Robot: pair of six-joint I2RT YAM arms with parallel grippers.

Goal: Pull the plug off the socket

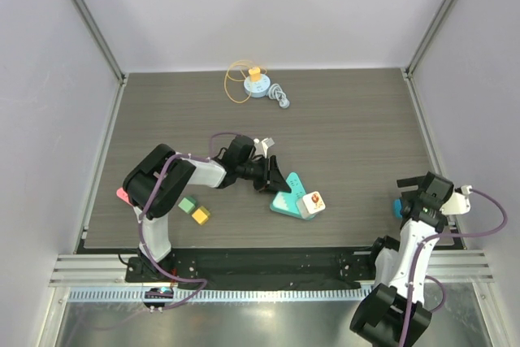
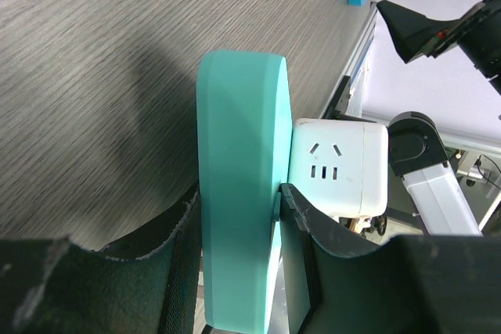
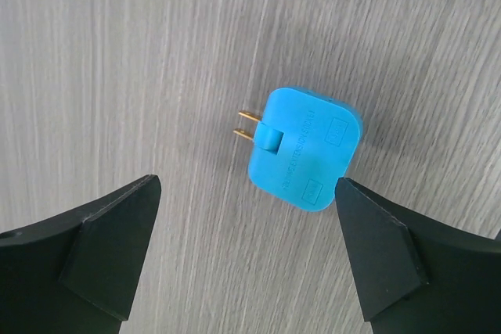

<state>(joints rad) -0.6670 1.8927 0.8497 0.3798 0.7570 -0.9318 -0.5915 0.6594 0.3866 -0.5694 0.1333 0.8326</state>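
Note:
The blue plug (image 3: 304, 150) lies loose on the wood table with its two brass prongs pointing left; it also shows at the right table edge (image 1: 396, 207). My right gripper (image 3: 246, 183) hovers over it, open, one finger on each side, touching nothing. The white socket cube (image 2: 337, 166) stands on a teal base (image 2: 239, 193), near the table's front middle (image 1: 311, 203). My left gripper (image 2: 243, 271) is shut on that teal base (image 1: 286, 193), its fingers pressed against both faces. No plug sits in the socket face visible in the left wrist view.
A green cube (image 1: 188, 205) and a yellow cube (image 1: 200, 215) lie near the left arm's base, with a red piece (image 1: 122, 195) at the left edge. At the back stand a light-blue reel with a yellow cord (image 1: 256, 83) and a grey cable bundle (image 1: 280, 97).

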